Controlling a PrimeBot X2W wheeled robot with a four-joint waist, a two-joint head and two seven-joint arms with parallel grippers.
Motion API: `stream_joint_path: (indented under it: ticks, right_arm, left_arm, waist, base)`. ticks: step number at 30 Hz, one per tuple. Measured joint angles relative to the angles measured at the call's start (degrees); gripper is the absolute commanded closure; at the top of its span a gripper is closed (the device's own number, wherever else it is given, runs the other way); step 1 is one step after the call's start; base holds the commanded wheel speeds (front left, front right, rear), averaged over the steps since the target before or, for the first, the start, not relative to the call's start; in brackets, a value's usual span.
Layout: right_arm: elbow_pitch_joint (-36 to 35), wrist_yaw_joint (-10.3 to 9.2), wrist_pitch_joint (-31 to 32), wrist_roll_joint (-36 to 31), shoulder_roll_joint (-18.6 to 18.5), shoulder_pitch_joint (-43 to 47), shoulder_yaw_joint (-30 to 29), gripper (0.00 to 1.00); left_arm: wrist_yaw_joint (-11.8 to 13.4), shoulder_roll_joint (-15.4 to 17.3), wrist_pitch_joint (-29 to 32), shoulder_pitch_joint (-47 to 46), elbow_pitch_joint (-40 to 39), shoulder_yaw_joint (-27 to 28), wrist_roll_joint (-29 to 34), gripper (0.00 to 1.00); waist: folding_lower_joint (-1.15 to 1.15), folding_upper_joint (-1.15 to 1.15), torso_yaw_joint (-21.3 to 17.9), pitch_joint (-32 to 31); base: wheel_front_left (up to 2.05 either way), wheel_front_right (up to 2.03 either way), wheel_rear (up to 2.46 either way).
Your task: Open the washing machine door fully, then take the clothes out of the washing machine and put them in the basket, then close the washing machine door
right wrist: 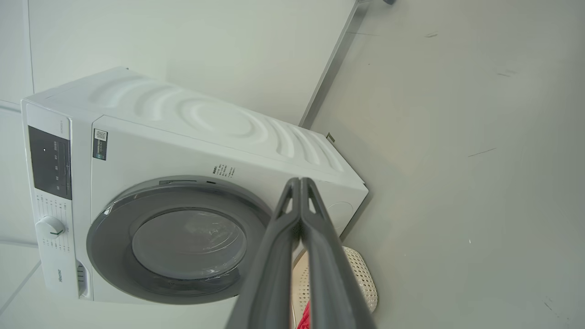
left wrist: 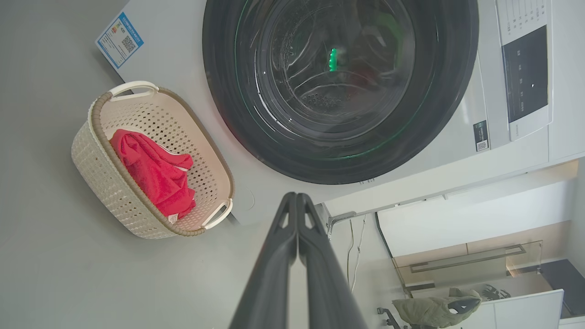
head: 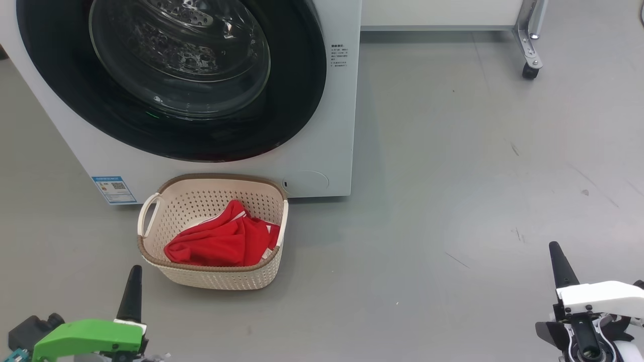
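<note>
The white washing machine (head: 322,151) stands ahead with its round black-ringed washing machine door (head: 176,75) closed flat against the front; steel drum holes show through the glass. On the floor right in front of it sits the cream basket (head: 211,279), with the red clothes (head: 221,244) lying inside. My left gripper (head: 135,289) rests at the lower left, shut and holding nothing, just short of the basket's near corner. Far to the lower right my right gripper (head: 559,264) is shut and empty too. The left wrist view shows the door (left wrist: 340,87), the basket (left wrist: 91,155) and the clothes (left wrist: 155,176).
A wheeled metal leg (head: 528,50) of a white table stands at the back right. Bare grey floor (head: 453,201) stretches right of the machine. A blue label (head: 113,189) sits low on the machine's front. An olive garment (left wrist: 429,308) lies on distant furniture.
</note>
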Motion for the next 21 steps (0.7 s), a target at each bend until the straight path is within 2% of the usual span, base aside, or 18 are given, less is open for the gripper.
stream_joint_path:
  ticks: [21]
  right_arm:
    - [2.63,2.54,3.6,13.51,1.34,-2.52,-3.43,1.0]
  left_arm:
    - [0.0,0.63,3.5,-1.21,0.45,2.38,-13.86,1.0]
  waist:
    - [0.0,0.0,-1.32,0.01]
  base:
    - [0.0,0.0,0.0]
